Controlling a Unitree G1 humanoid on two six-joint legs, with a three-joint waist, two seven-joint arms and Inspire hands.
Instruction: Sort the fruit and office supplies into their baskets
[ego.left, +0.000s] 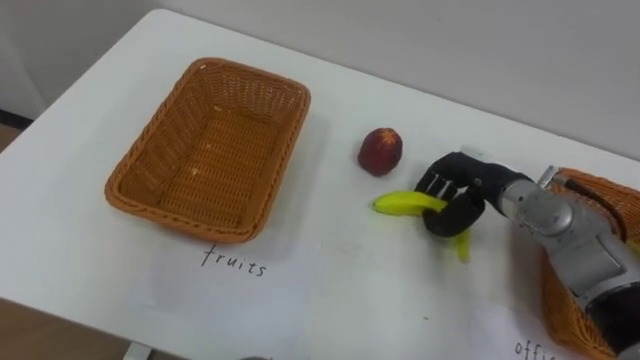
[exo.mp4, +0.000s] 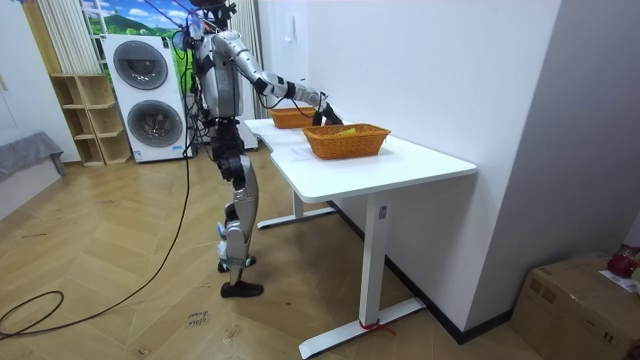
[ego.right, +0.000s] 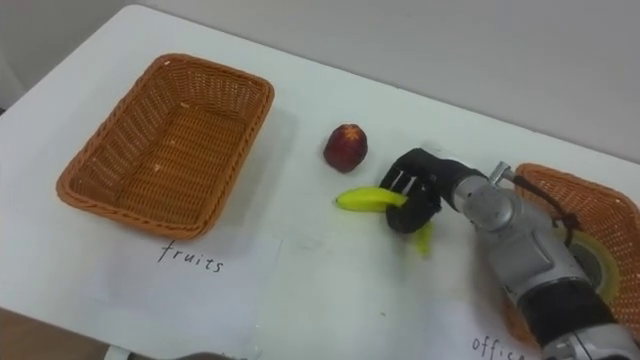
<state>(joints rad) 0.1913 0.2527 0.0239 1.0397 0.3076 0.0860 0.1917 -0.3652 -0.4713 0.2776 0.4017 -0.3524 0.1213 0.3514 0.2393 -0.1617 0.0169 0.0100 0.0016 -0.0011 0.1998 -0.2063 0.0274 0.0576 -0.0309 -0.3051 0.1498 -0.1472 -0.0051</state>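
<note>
Nearest, on the white table, the right basket holds a pale ring-shaped object. Leftward, the left basket is empty. Between them, the right hand is clenched around the banana, which lies crosswise on the table, its free tip pointing left. Beyond sits a red fruit.

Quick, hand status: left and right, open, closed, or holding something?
Left hand: cannot be told.
Right hand: closed around the banana.
</note>
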